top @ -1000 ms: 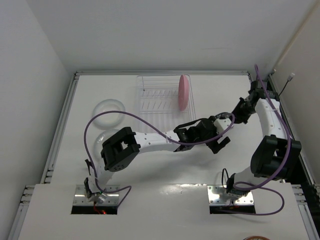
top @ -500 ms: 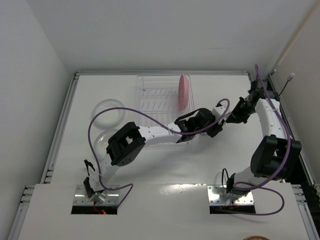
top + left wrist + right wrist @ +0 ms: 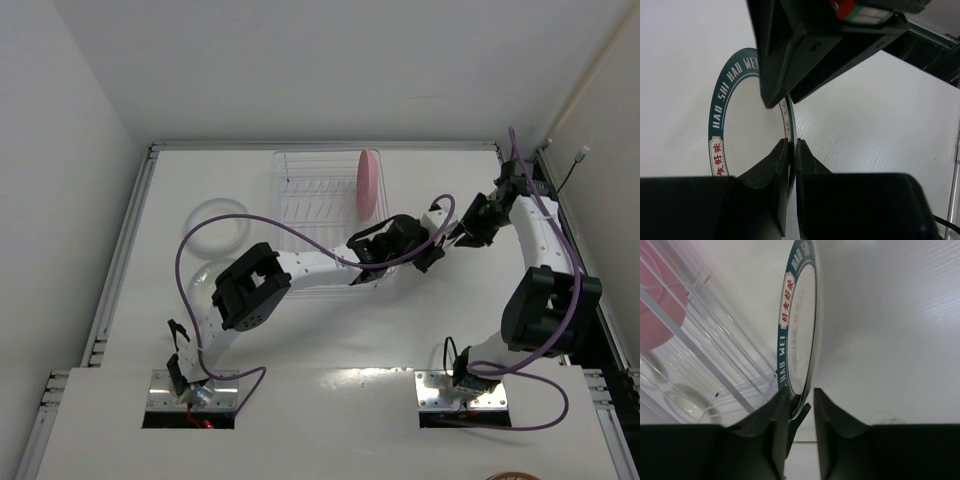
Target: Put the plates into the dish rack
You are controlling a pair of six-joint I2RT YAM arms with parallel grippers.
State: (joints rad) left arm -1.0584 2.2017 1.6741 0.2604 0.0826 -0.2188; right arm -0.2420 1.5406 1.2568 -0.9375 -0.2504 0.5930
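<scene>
Left pincer [image 3: 792, 148] clamps and right pincer [image 3: 801, 403] loosens on the teal-rimmed plate [image 3: 747, 125], held edge-up to slot into the dish rack [image 3: 300, 186].

I see the white wire dish rack [image 3: 318, 200] with the pink plate [image 3: 368, 185] standing on edge at its right end. Just right of the rack, the teal-rimmed white plate [image 3: 799, 325] stands upright, its rim pinched by the left gripper [image 3: 791, 150], the right gripper's fingers parted at it. Left of the rack lie the far clear plate [image 3: 220, 225] and the near clear plate [image 3: 198, 278], the latter partly hidden.
</scene>
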